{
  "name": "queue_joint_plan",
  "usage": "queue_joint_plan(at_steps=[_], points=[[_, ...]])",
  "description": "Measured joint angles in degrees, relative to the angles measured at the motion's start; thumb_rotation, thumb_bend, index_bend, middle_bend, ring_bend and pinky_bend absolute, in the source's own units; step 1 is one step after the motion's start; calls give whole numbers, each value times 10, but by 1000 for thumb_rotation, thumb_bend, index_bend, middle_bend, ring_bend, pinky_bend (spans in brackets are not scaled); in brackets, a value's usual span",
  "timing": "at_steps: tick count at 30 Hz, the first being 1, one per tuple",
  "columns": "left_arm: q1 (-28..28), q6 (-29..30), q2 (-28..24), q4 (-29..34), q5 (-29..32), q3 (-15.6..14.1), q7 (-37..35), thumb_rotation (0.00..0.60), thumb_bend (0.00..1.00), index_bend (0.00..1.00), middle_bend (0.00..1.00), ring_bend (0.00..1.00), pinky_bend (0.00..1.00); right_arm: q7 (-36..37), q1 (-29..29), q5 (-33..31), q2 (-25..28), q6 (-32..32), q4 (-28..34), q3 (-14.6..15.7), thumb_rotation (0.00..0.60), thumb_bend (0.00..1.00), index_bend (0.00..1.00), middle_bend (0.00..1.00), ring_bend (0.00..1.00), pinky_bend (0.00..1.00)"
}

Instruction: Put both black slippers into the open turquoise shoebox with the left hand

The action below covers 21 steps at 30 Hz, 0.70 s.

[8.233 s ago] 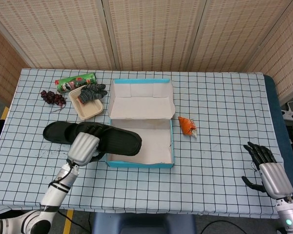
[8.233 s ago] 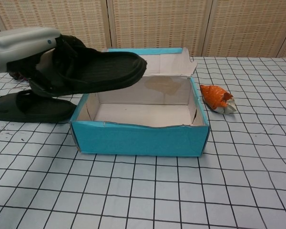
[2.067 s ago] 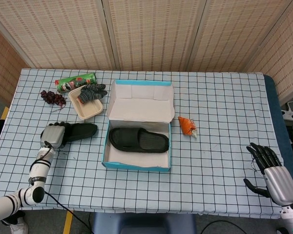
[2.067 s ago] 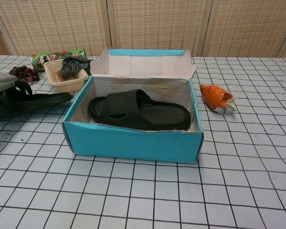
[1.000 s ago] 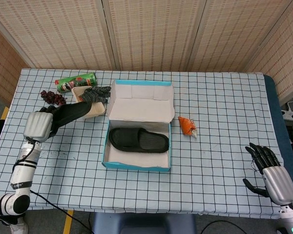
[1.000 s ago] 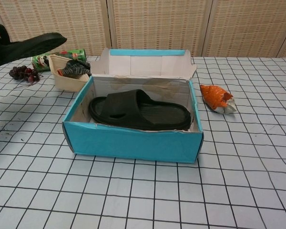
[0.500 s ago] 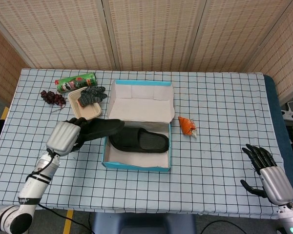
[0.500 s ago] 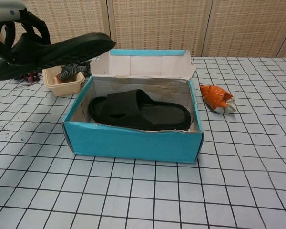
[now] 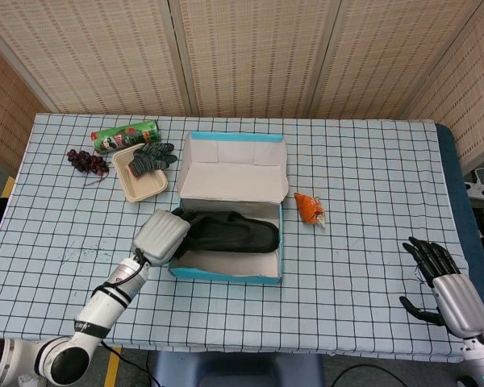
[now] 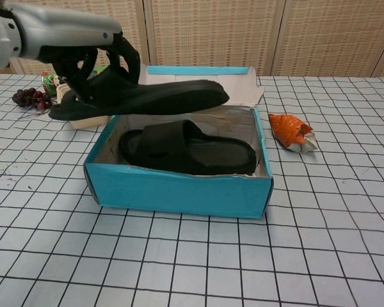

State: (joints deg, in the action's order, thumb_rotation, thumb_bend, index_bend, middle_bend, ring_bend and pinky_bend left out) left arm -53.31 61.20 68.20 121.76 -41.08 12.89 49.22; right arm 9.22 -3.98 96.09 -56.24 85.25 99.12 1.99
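Since half a second ago my left hand [image 9: 161, 237] has carried the second black slipper [image 10: 141, 97] from over the table at the box's 9 o'clock side to a spot above the open turquoise shoebox [image 10: 179, 188]. Eight seconds back the box held nothing; now the first black slipper [image 10: 185, 150] lies flat on its floor, toe toward 9 o'clock.

Going near to far in the chest view: the box's turquoise front wall comes first, then the slipper inside it, then the one I hold, hanging in the air over the box's left half with its sole roughly level and its heel pointing toward 3 o'clock. It is apart from the slipper beneath it. My fingers [image 10: 125, 54] are hooked through and around its strap, gripping it from above at the toe end, which sticks out past the box's 9 o'clock wall. Behind stands the raised lid [image 10: 195, 83], white inside with a turquoise edge.

At the box's 3 o'clock, apart from it, lies an orange crumpled wrapper [image 9: 310, 208]. Toward 10 o'clock sit a beige tray [image 9: 143, 182] with a grey glove [image 9: 153, 156] resting in it, and beyond those a green can [image 9: 126, 135] on its side and a bunch of dark grapes [image 9: 86, 161].

My right hand [image 9: 445, 286] is at the table's 4 o'clock corner, well apart from everything, fingers spread and holding nothing.
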Motion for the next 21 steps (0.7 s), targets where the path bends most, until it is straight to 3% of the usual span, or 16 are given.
queue_joint_plan(at_steps=[10, 21], points=[[-63, -91, -37, 22, 107, 11, -53, 600, 479, 428, 611, 580, 605, -5, -3, -1, -2, -7, 2, 2, 600, 168, 0, 0, 0, 0], [-130, -150, -32, -32, 170, -17, -101, 600, 478, 424, 614, 589, 620, -5, -4, -1, -3, -10, 3, 3, 600, 168, 0, 0, 0, 0]])
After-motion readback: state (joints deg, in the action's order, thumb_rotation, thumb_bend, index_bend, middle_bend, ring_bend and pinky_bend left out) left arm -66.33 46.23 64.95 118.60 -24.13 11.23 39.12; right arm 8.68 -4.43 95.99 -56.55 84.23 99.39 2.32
